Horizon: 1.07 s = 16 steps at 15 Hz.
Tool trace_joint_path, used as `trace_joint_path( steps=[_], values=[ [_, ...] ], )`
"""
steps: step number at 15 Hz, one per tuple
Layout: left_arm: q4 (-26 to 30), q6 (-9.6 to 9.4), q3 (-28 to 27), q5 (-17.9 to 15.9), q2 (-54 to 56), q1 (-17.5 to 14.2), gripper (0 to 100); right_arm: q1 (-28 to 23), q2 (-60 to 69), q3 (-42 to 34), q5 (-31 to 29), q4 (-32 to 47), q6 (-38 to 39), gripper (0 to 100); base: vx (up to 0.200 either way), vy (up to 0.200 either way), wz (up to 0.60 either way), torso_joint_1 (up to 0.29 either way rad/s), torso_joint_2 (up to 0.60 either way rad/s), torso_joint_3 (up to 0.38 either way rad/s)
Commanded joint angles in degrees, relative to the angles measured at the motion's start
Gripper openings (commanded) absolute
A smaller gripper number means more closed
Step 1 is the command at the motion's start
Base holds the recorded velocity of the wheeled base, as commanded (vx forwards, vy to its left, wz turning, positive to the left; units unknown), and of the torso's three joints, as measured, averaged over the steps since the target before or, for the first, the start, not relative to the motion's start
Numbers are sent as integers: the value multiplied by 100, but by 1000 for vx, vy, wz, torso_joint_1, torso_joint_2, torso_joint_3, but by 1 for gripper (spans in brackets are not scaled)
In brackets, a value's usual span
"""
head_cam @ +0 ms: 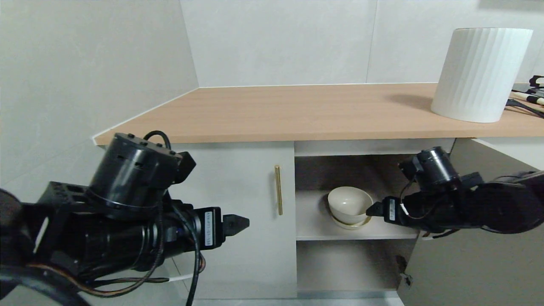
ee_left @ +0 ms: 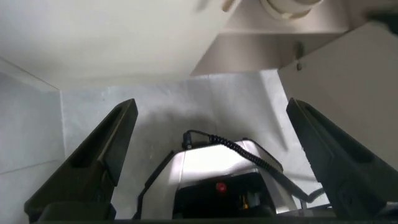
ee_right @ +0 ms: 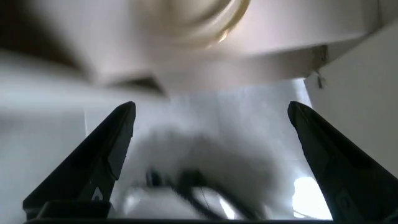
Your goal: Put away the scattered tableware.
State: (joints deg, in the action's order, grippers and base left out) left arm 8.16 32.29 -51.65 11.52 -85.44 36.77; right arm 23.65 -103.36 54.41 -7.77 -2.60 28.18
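Heads up: your right gripper (head_cam: 373, 209) is sitting wide open with nothing between the fingers, tips just beside the bowl (head_cam: 348, 204). I can't tell if it's actually touching. The bowl is resting on a saucer (head_cam: 350, 224) on the middle shelf (head_cam: 312, 223) of the open cupboard, so to me that piece is looking put away already. The risk I'm seeing is on the way out: if you're swinging sideways instead of pulling straight back, a spread finger could be catching the bowl's rim, tipping it off the saucer or dragging the stack toward the shelf's front edge. The open door (head_cam: 467, 267) is also hanging close by that arm, so a wide elbow could be knocking it. Your left gripper (head_cam: 238, 224) is also gaping open and empty, hovering in front of the closed door (head_cam: 238, 178) near the handle (head_cam: 278, 190). Watch it isn't bumping that. There's some utensils (head_cam: 529, 95) lying on the counter (head_cam: 297, 110) behind the white tub (head_cam: 480, 72), probably what's waiting next.
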Motion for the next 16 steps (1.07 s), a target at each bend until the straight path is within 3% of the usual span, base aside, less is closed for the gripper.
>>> trace_joint_path(
  steps=[1,2,3,5,8,16],
  values=[
    [-51,-65,375,-1,766,-284,100,465,2013,-440,170,743,-322,100,0,0,0,0,0,0],
    [-51,-65,375,-1,766,-284,100,465,2013,-440,170,743,-322,100,0,0,0,0,0,0],
    [-719,-65,911,-80,1285,-697,100,676,2769,-501,258,1235,-322,100,0,0,0,0,0,0],
    [-1070,-144,1166,-168,1443,-829,100,861,3094,-580,258,1578,-322,100,0,0,0,0,0,0],
    [-1132,-382,1280,-212,1425,-855,100,887,3340,-826,205,1894,-322,100,0,0,0,0,0,0],
    [-1132,-373,1254,-194,933,-855,100,896,3156,-906,205,1886,-322,100,0,0,0,0,0,0]
  ],
)
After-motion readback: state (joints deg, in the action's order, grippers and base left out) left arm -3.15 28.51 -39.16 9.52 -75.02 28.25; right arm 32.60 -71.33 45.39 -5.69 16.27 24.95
